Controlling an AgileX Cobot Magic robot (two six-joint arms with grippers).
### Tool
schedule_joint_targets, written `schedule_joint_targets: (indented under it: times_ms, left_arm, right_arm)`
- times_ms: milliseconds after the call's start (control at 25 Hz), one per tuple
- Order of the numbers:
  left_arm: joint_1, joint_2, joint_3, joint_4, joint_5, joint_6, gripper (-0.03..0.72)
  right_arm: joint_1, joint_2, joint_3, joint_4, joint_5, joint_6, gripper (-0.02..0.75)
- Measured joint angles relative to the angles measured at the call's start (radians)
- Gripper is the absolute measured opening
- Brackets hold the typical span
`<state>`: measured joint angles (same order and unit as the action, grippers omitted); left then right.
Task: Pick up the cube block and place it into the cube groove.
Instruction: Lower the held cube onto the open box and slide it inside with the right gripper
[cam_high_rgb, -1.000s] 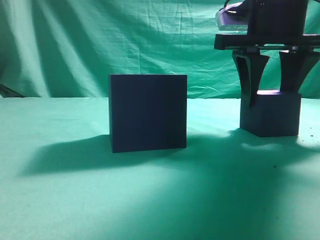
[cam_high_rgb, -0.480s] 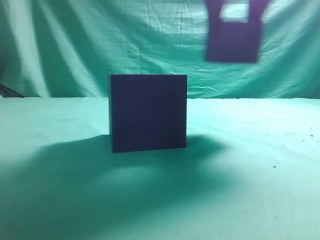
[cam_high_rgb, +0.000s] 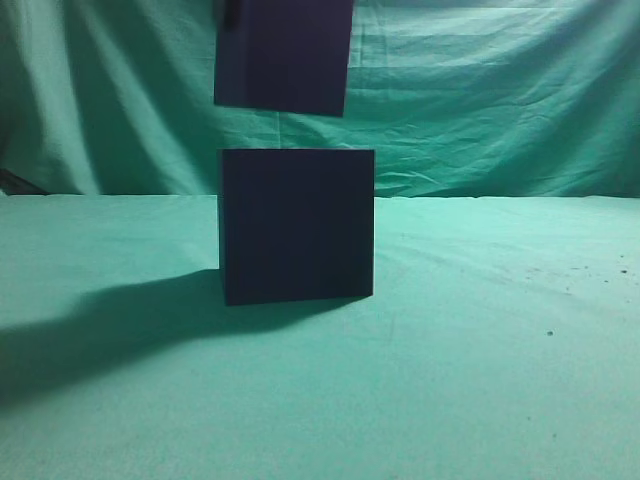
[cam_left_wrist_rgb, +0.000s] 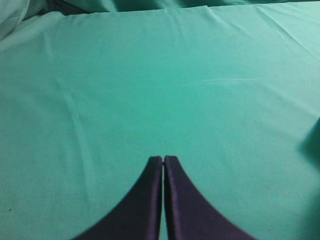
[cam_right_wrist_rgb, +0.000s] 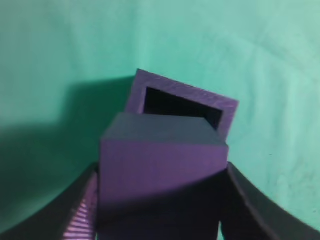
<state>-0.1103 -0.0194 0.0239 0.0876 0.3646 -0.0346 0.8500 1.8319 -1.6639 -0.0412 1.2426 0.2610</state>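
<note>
The cube block (cam_high_rgb: 283, 55) hangs in the air just above the cube groove (cam_high_rgb: 296, 225), a large dark box standing on the green cloth. In the right wrist view my right gripper (cam_right_wrist_rgb: 160, 200) is shut on the cube block (cam_right_wrist_rgb: 160, 165), a finger on each side. Below and beyond it the cube groove (cam_right_wrist_rgb: 182, 97) shows its purple rim and dark open top. The block sits a little nearer the camera than the opening. My left gripper (cam_left_wrist_rgb: 163, 159) is shut and empty over bare cloth. The gripper fingers are out of the exterior view.
Green cloth (cam_high_rgb: 480, 380) covers the table and hangs as a backdrop (cam_high_rgb: 500, 90). A dark shadow (cam_high_rgb: 120, 320) lies on the cloth left of the box. A few dark specks (cam_high_rgb: 549, 332) lie at the right.
My right gripper lifted the cube block off the cloth at the right, carried it up and leftward, and now holds it just above the cube groove. The left gripper's earlier state is not shown.
</note>
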Motion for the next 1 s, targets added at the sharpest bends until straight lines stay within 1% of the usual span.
schedule_joint_targets:
  times_ms: [520, 1000]
  left_arm:
    - [0.000, 0.000, 0.000, 0.000, 0.000, 0.000, 0.000]
    - [0.000, 0.000, 0.000, 0.000, 0.000, 0.000, 0.000]
  right_arm:
    - [0.007, 0.052, 0.000, -0.014, -0.019, 0.121, 0.430]
    - [-0.021, 0.075, -0.008, -0.042, -0.008, 0.197, 0.430]
